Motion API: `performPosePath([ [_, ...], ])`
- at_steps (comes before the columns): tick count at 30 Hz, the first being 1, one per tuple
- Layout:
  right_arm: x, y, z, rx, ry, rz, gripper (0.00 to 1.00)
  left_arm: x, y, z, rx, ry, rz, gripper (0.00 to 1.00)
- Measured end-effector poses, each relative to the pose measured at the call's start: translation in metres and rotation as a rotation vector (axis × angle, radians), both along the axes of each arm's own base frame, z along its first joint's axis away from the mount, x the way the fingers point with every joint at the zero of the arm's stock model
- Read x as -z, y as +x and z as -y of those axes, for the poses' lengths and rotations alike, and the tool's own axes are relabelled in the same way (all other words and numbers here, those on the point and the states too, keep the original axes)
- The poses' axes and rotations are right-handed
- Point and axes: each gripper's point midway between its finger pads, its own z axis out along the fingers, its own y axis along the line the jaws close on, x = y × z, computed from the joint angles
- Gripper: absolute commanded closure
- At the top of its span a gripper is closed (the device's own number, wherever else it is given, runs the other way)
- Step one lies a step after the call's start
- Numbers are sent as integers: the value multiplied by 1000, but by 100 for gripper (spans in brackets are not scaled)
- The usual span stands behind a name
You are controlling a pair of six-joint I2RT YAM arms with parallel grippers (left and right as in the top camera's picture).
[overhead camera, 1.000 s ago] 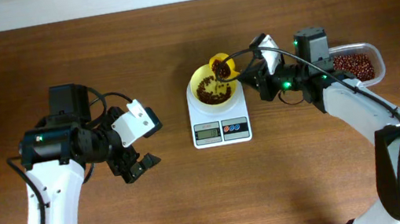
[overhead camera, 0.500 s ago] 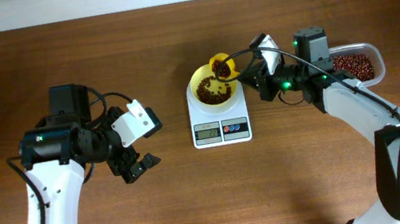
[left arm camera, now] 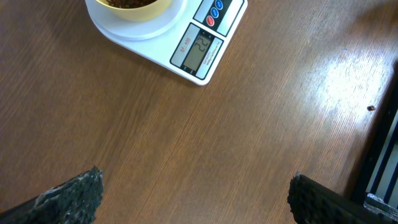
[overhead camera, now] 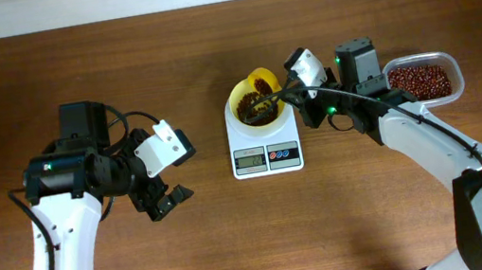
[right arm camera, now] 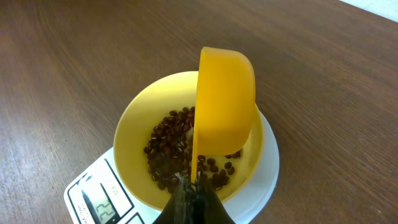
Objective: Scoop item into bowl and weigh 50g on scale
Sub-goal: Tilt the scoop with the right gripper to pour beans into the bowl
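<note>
The pale-yellow bowl (overhead camera: 246, 98) sits on the white scale (overhead camera: 265, 147) and holds dark red-brown beans (right arm camera: 168, 152). My right gripper (right arm camera: 194, 190) is shut on the handle of a yellow scoop (right arm camera: 225, 99), which is tipped on its side over the bowl (right arm camera: 134, 134); in the overhead view the scoop (overhead camera: 262, 82) is above the bowl's far right rim. More beans (overhead camera: 419, 81) lie in a clear tub (overhead camera: 449, 65) at the right. My left gripper (overhead camera: 164, 202) is open and empty over bare table left of the scale (left arm camera: 200, 51), whose display is lit.
The clear tub stands just behind my right arm (overhead camera: 413, 133). My left arm (overhead camera: 63, 195) is over the left part of the wooden table (overhead camera: 238, 241). A dark rail (left arm camera: 382, 155) runs along the table's edge in the left wrist view.
My right arm has moved left and rolled the scoop onto its side over the bowl. Beans have gone from the scoop into the bowl. The left arm has not moved.
</note>
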Motion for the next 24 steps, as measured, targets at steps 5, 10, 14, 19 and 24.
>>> performPosePath([
  [5,-1,1,1,5,-3,5,96,0,0,0,0,0,0,1],
  [10,-4,1,1,5,-2,10,96,0,0,0,0,0,0,1],
  [14,-4,1,1,5,-2,11,96,0,0,0,0,0,0,1],
  [19,-15,1,1,5,5,40,96,0,0,0,0,0,0,1],
  [24,-15,-2,2,10,-2,29,96,0,0,0,0,0,0,1],
])
